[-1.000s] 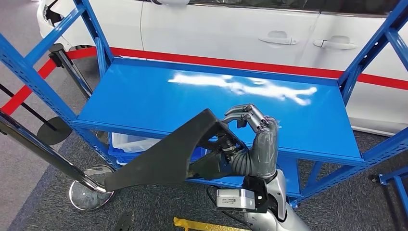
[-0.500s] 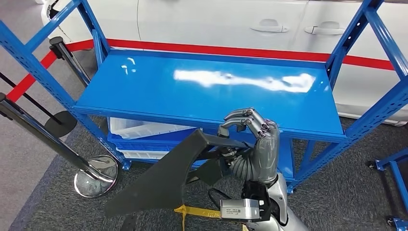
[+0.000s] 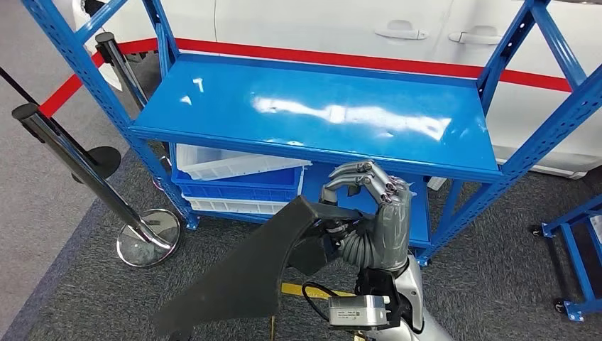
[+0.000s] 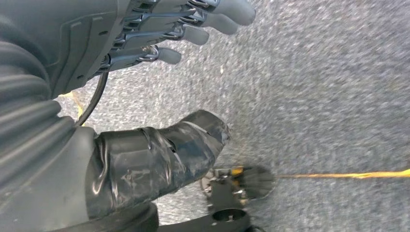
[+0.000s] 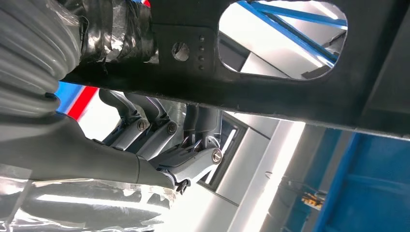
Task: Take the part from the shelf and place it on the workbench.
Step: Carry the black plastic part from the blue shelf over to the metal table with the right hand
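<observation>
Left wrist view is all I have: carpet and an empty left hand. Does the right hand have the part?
Observer: Yes. In the head view the right hand grips the black part by its upper end.
Operator: Clear of the shelf?
Observer: The top board of the blue shelf is bare; the part hangs in front of the rack, over the carpet.
Operator: Grip detail?
Observer: The right wrist view shows fingers curled under a bar of the part.

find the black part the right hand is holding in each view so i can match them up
Head view: the black part sits low and centre-left, held by the right hand in front of the blue shelf.
Left wrist view: not in it.
Right wrist view: the black part runs across the top, with the fingers under it.
Shared landmark: the blue shelf.
</observation>
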